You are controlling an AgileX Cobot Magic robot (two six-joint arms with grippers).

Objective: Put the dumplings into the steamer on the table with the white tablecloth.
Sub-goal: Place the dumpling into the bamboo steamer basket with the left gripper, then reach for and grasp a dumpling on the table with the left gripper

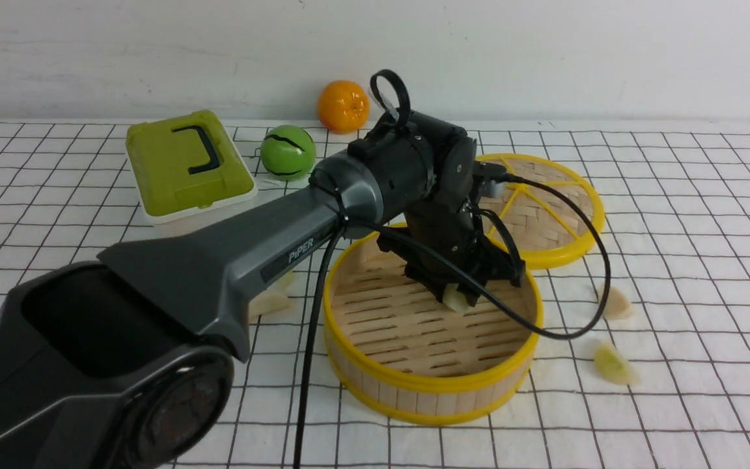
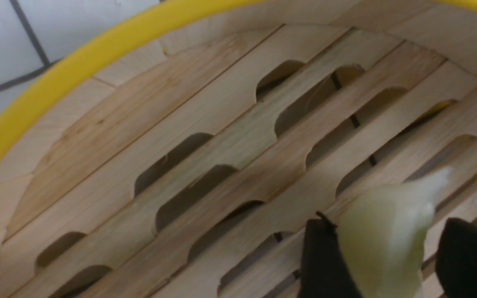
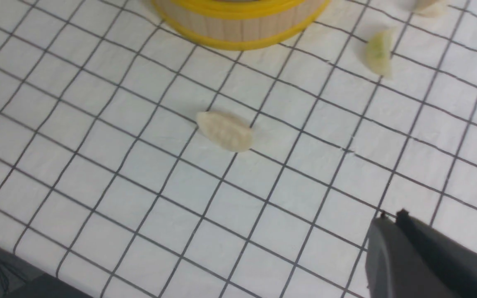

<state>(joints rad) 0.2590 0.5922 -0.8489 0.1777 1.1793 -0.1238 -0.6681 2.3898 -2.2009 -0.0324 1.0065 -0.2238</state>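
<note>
Left pincer [image 1: 458, 293] hangs inside the steamer [image 1: 430, 384], jaws parted — a pale dumpling [image 2: 383, 231] touches just one finger [image 2: 321, 265] above the bare slats [image 2: 222, 165]. A cream dumpling [image 1: 616, 303] and a greenish dumpling [image 1: 612, 365] wait on the bench [image 1: 707, 260] to its right; right pincer [image 3: 387, 225] is closed, empty

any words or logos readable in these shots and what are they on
"PiPER": pale letters on the dark shell of the left arm, front view.
Nothing else reads in any view; the green box bears only a black handle, no lettering.
</note>
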